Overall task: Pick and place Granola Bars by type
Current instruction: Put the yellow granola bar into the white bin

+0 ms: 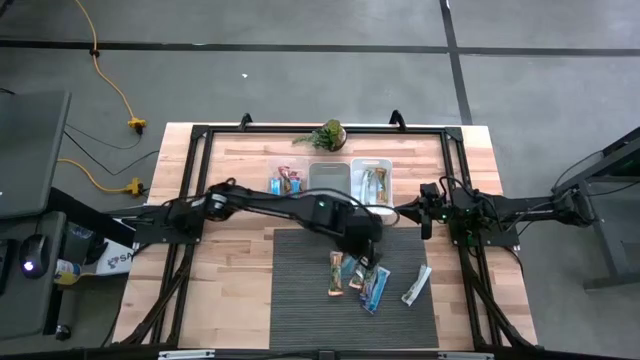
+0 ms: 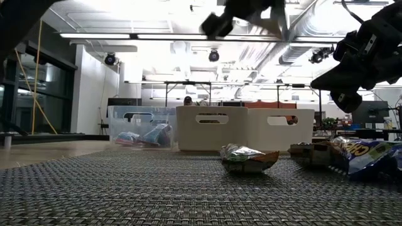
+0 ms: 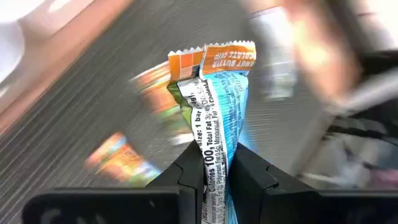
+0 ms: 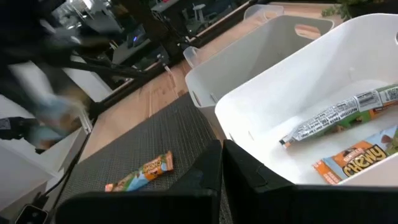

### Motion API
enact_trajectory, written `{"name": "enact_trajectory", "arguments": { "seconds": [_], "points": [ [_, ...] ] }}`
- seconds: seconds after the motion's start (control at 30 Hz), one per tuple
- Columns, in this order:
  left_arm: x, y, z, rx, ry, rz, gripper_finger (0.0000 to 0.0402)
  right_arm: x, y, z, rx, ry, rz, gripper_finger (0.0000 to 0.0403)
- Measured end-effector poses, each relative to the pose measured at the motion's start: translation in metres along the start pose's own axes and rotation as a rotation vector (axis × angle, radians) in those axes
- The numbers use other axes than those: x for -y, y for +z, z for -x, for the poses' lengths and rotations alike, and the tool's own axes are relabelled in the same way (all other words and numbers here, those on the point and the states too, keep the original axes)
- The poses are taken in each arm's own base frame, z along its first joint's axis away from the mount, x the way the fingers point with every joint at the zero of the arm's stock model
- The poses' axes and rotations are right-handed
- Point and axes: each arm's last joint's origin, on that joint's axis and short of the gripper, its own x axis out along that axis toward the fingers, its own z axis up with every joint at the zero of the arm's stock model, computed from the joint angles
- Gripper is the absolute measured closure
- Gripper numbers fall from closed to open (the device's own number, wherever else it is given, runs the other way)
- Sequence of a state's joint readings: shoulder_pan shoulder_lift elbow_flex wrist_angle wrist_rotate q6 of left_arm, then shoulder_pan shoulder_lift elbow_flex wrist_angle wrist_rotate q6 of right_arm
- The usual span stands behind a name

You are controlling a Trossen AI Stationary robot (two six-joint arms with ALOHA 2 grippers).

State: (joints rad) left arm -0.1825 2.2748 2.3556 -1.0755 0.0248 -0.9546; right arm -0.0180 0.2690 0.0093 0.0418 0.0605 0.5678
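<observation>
Left wrist view: 1 blue-and-orange granola bar [image 3: 214, 124] is pinched between my left gripper [image 3: 216, 180] fingers, above the grey mat [image 1: 300, 300] at the table's middle. My right gripper [image 4: 222, 163], fingers together, waits by the right white bin [image 4: 298, 74].

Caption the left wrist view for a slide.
Left hand pinches a blue-and-orange granola bar upright above the mat.

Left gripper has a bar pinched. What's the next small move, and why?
Probably carry it toward the bins: the left gripper is shut on a blue-and-orange granola bar, lifted above the mat. Which bin matches, I can't tell.
</observation>
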Motion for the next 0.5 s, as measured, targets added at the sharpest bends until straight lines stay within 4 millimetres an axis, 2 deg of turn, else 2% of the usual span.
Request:
{"name": "enact_trajectory", "arguments": {
  "seconds": [0.07, 0.27, 0.4, 0.5],
  "points": [
    [0.011, 0.005, 0.018, 0.044, -0.135, -0.088, 0.035, 0.0, 0.0, 0.0, 0.001, 0.0, 0.0, 0.0402],
    [0.042, 0.021, 0.054, 0.21, -0.531, -0.34, 0.035, 0.0, 0.0, 0.0, -0.006, -0.003, 0.0, 0.0402],
    [0.053, 0.033, 0.069, 0.32, -0.739, -0.439, 0.035, 0.001, -0.001, -0.001, -0.012, -0.008, 0.001, 0.0402],
    [0.053, 0.044, 0.079, 0.395, -0.815, -0.47, 0.035, 0.001, -0.002, -0.002, -0.021, -0.013, 0.001, 0.0402]
  ]
}}
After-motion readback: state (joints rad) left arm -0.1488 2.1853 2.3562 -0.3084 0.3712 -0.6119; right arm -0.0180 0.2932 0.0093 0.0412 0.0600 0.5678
